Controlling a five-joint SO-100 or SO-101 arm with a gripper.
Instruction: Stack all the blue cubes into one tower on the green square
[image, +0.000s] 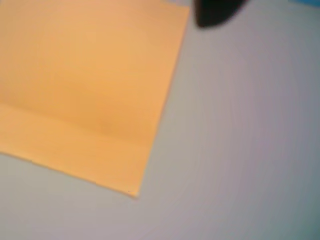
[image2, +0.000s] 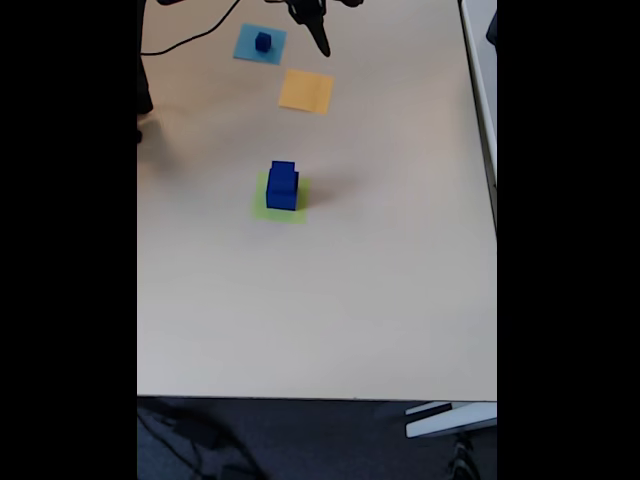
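In the fixed view two blue cubes stand stacked on the green square (image2: 262, 208): a large one (image2: 283, 195) with a medium one (image2: 283, 172) on top. A small blue cube (image2: 263, 42) sits apart on a light-blue paper square (image2: 245, 45) near the table's far edge. My gripper (image2: 322, 44) hangs as one dark thin spike to the right of that small cube, above the orange square (image2: 306, 91). It holds nothing that I can see, and how its jaws stand is unclear. In the blurred wrist view one dark fingertip (image: 215, 12) shows beside the orange square (image: 85, 90).
A black cable (image2: 190, 40) runs across the far left of the beige table (image2: 320, 300). A light-blue sliver (image: 305, 2) shows at the wrist view's top right corner. The table's right edge (image2: 494, 200) borders a white surface, and the near half is bare.
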